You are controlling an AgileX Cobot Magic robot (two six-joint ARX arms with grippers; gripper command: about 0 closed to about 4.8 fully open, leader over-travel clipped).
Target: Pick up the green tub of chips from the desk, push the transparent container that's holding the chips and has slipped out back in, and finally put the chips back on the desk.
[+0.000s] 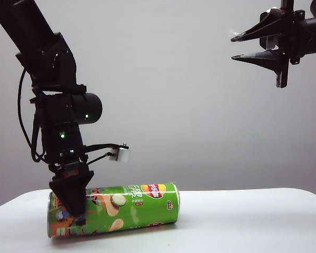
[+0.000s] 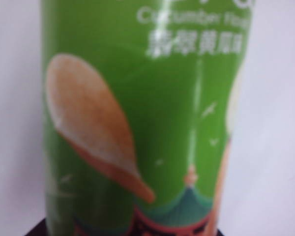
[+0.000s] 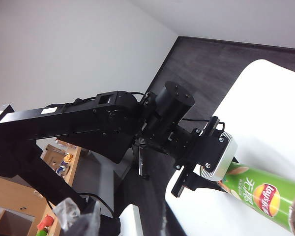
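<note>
Cardboard and a glossy wrap suggested that the green tub of chips (image 1: 116, 208) would be light, smooth and easily dented, with brittle contents. It lay on its side on the desk (image 1: 242, 221). The left tool (image 1: 72, 203) was lowered over the tub near its artwork end; whether it was clamped could not be told. The right tool (image 1: 236, 47) was held high, well apart, its fingers spread. A gentle grasp across the body was judged best.
</note>
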